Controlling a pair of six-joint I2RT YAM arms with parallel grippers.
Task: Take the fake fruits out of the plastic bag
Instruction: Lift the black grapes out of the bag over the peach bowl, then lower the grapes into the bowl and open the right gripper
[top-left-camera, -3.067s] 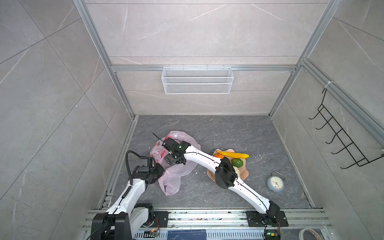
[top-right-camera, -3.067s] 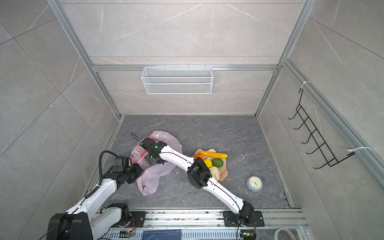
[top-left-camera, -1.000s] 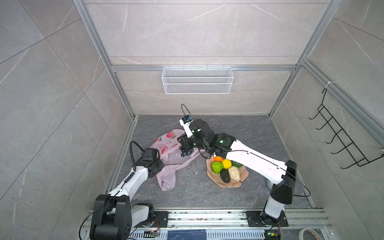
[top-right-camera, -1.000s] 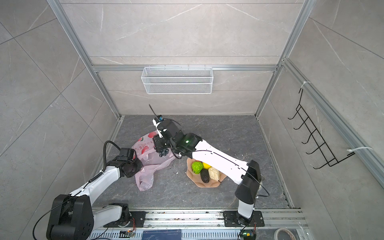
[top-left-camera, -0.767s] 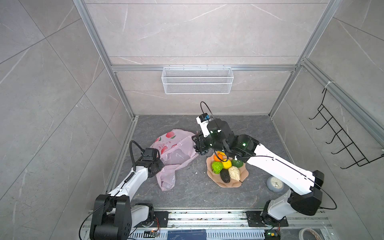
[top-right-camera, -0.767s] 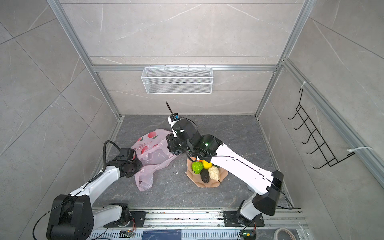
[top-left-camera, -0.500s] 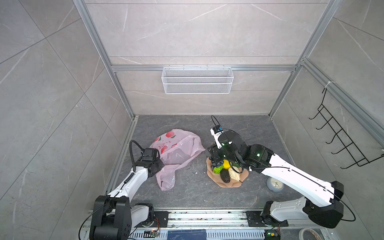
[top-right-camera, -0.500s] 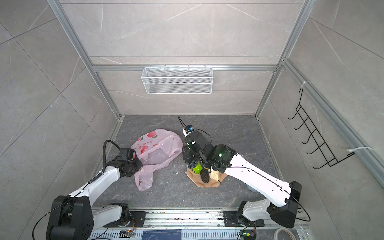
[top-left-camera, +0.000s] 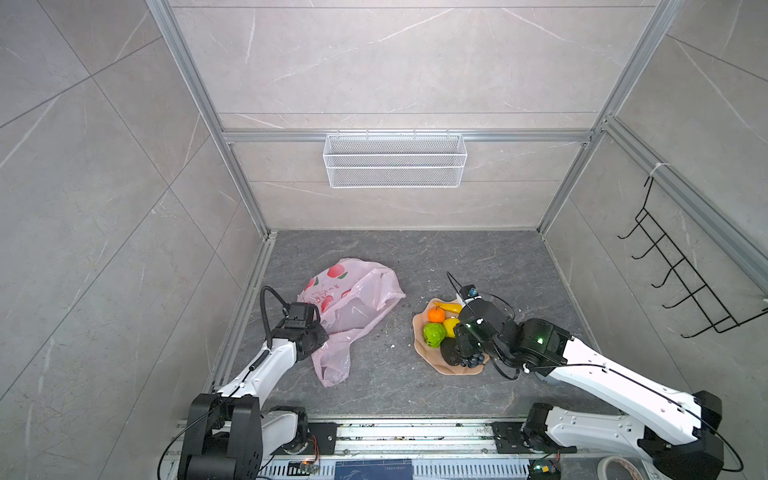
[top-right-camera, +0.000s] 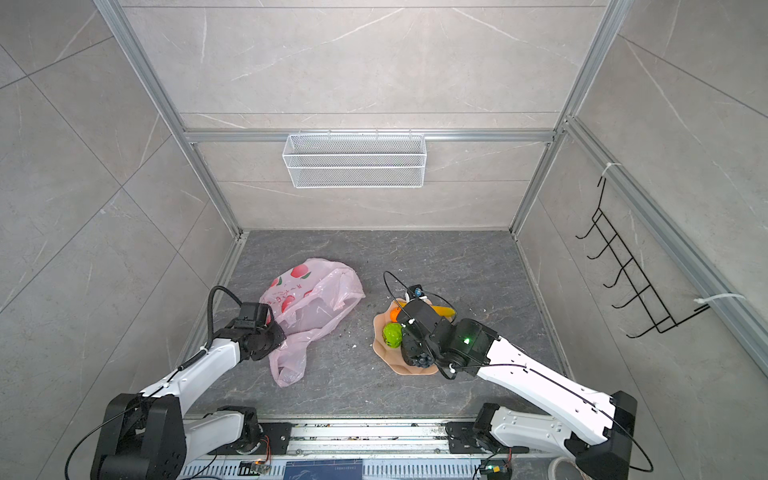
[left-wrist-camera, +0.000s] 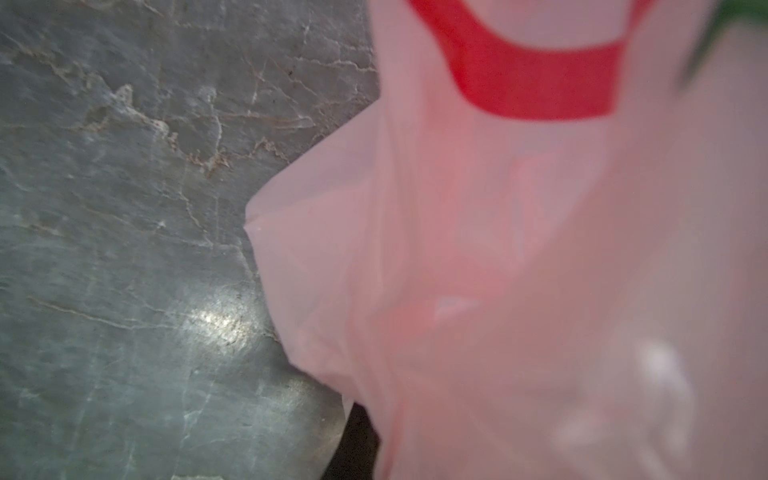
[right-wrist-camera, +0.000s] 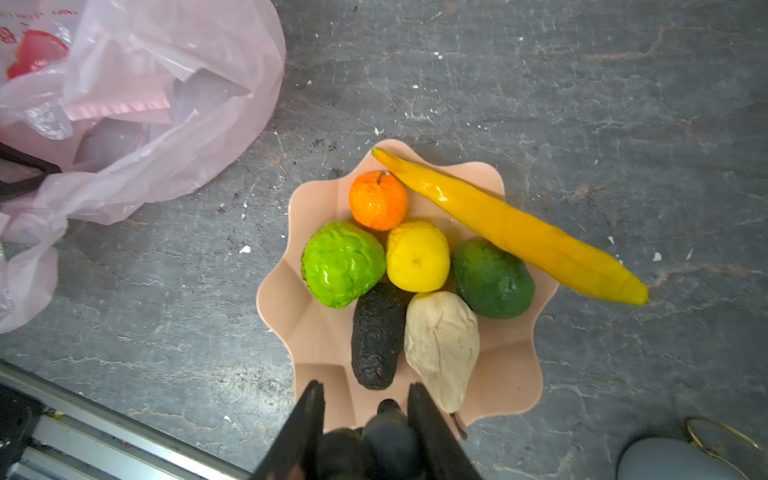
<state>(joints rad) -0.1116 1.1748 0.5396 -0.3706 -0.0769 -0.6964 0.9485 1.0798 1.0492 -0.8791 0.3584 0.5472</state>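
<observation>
The right gripper (right-wrist-camera: 365, 388) has its two black, tapered fingers (right-wrist-camera: 309, 415) closed on a dark purple-black grape bunch (right-wrist-camera: 388, 432), a cluster of small glossy beads. It hangs over the edge of a peach-coloured scalloped plate (right-wrist-camera: 519, 374) nearest the robot's base. Whether the grapes touch the plate cannot be told.

On the plate's smooth, matt plastic lie the other fake fruits. A dark oval piece (right-wrist-camera: 378, 336) with rough, pitted skin touches a cream lumpy piece (right-wrist-camera: 440, 349) that is pear-shaped with a thin stem. Beyond them sit a bright green round fruit (right-wrist-camera: 343, 264) with a knobbly embossed surface, a smooth yellow round fruit (right-wrist-camera: 417, 255), and a dull-skinned dark green round fruit (right-wrist-camera: 492, 278). A small orange (right-wrist-camera: 378, 199) has grainy peel. A long, glossy yellow banana (right-wrist-camera: 511, 226) lies across the far rim, one tip overhanging the grey veined stone tabletop (right-wrist-camera: 582, 83), which is speckled with white crumbs.

Near the plate but apart from it, the plastic bag (top-left-camera: 353, 303) lies slumped. It is thin, translucent pale pink film, crinkled and printed with red peaches. The left gripper (top-left-camera: 320, 332) is clamped on the bag's edge nearest the left arm. Blurred pink folds fill the left wrist view and hide its fingers.

A white wire-mesh basket (top-left-camera: 395, 166) hangs on the back wall, and a black wire hook rack (top-left-camera: 681, 282) hangs on the right wall.
</observation>
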